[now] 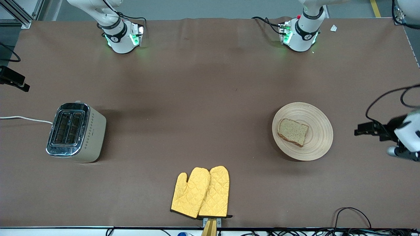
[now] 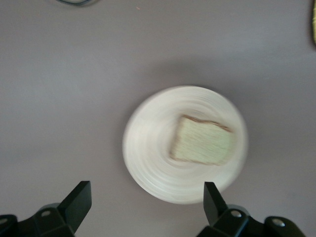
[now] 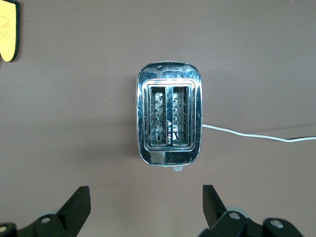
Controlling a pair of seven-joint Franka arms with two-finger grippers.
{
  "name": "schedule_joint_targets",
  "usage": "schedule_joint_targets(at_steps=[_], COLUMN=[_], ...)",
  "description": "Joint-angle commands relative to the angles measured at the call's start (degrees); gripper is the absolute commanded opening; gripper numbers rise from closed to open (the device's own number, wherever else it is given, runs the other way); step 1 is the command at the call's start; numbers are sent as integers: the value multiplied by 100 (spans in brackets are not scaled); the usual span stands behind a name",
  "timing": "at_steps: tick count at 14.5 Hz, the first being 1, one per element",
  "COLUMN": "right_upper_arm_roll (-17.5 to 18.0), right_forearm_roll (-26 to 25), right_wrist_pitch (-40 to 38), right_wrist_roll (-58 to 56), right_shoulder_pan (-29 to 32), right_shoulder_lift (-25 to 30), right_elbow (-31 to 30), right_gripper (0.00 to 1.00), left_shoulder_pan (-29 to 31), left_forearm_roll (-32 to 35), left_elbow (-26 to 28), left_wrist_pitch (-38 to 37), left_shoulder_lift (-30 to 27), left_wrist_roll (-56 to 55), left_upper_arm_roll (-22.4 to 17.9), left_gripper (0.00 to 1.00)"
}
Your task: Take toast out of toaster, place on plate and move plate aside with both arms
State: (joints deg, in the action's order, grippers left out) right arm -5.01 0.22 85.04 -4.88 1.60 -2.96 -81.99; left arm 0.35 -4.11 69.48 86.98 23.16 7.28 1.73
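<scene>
Front view: the round, light beige wooden plate with ring grooves (image 1: 302, 131) lies at the right of the frame, toward the left arm's end of the brown table (image 1: 203, 98). The square slice of speckled brown toast (image 1: 293, 131) rests flat on the plate, inside the rim. At the left of the frame stands a cream-and-chrome two-slot toaster (image 1: 76, 132) with a white cord (image 1: 23, 118) running off the left edge. A pair of yellow quilted oven mitts (image 1: 201, 192) lies at the lower centre. The left arm's black gripper (image 1: 367, 128) shows at the right edge, apart from the plate; this view does not show how its fingers stand. The right gripper shows at the left edge.

Left wrist view: the left gripper (image 2: 146, 201) is spread wide and holds nothing, its two black fingertips (image 2: 79, 197) at the bottom of the frame. The plate (image 2: 148, 158) with the toast (image 2: 202, 147) fills the centre, blurred, one fingertip overlapping its rim.

Right wrist view: the right gripper (image 3: 145, 203) is likewise spread wide and empty, hanging over the toaster (image 3: 169, 120), whose two slots are bare. A corner of a mitt (image 3: 9, 29) shows at upper left
</scene>
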Motion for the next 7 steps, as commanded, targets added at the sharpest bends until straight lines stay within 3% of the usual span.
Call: schedule_joint_targets(at_steps=[1,3,6,7], right_upper_arm_roll=[26,18,26,26], right_forearm_roll=[-66,-75,-75,-66], right_wrist_pitch=[-57,-58,-58,-58], right_wrist_roll=[84,93,93,93], right_shoulder_pan=[-72,-134,-143,-143], right_shoulder_lift=[94,103,103,103], right_elbow=[-63,-63,-63,-63], right_gripper=[100,100,100,100], left_shoulder_pan=[-288,-299,-237,-229], left_forearm_roll=[235,236,235,244], left_elbow=[416,810,2205,2384], left_wrist_pitch=[-321,-243,712,820], left_shoulder_lift=[-758,-1329,-2331,-2464], left_wrist_roll=[-902,-957,-397,-151], left_upper_arm_roll=[90,178,205,213], left_gripper=[100,100,100,100])
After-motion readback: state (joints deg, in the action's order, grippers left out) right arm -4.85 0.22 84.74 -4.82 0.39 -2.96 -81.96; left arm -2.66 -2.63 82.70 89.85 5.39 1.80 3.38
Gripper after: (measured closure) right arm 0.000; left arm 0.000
